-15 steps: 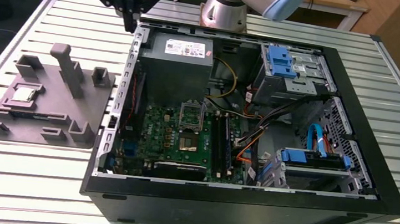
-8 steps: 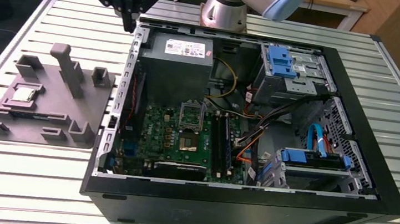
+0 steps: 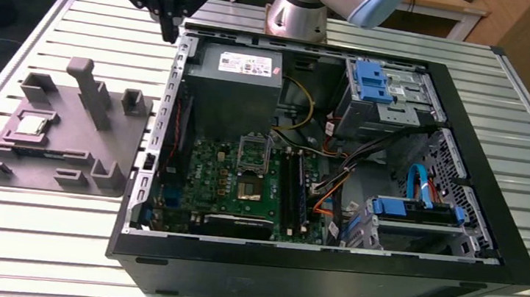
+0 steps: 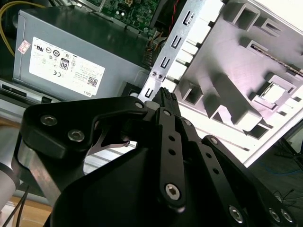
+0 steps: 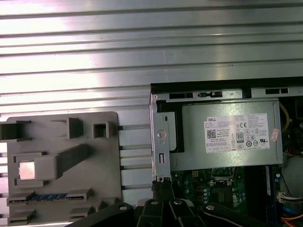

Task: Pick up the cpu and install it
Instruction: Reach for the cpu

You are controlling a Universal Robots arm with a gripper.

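Observation:
The cpu [image 3: 31, 125], a small square chip with a silvery top, lies in a recess of the grey holder tray [image 3: 95, 164] at the exterior view's left, beside the open computer case. It also shows in both wrist views, cpu [image 5: 26, 170] and cpu [image 4: 272, 92]. My gripper [image 3: 169, 31] hangs high above the case's far left corner, well away from the cpu, fingers together and holding nothing. Its black fingertips [image 5: 163, 187] sit over the case wall. The green motherboard [image 3: 240, 190] lies inside the case with its socket [image 3: 249, 184] near the middle.
A grey power supply box [image 3: 238, 72] with a white label fills the case's far left corner. Blue drive brackets [image 3: 380, 83] and cables lie on the exterior view's right. Tall posts [image 3: 88, 89] rise from the holder tray. Everything rests on a slatted metal table [image 3: 38, 243].

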